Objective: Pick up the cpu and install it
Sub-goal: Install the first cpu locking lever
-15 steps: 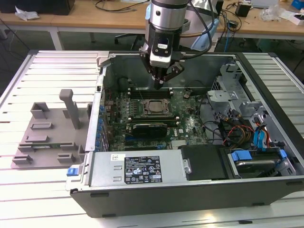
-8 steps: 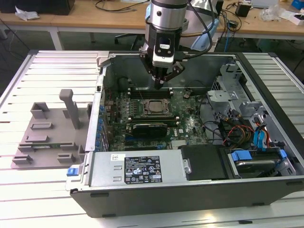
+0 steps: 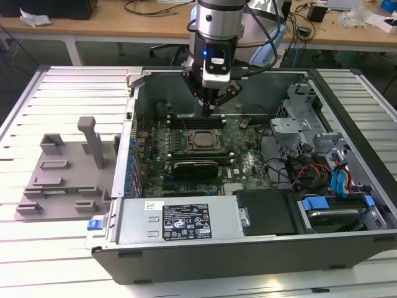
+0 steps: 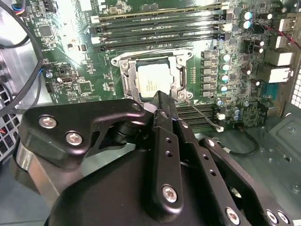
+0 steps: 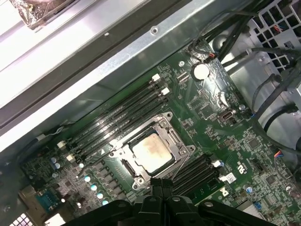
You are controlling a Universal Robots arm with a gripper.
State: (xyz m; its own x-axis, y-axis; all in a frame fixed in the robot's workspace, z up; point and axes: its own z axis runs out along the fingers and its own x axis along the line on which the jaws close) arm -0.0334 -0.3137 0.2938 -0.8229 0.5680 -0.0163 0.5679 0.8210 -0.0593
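Claw (image 3: pixel 209 110) hangs closed over the board (image 3: pixel 248 162), fingers pressed together with nothing between them that I can see. Right under its tips the cpu (image 4: pixel 153 80) lies flat in the socket (image 4: pixel 123 75), silver top up, so I judge the pick and the placing done. Whether the socket's frame is latched down I cannot tell; that may be what is left. Far off to the claw's side, outside the case (image 3: pixel 186 261), stands the grey tray (image 3: pixel 65 180).

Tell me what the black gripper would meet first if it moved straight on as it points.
Probably the silvery square cpu seated in the metal socket frame, or that frame's edge; depth is unclear.
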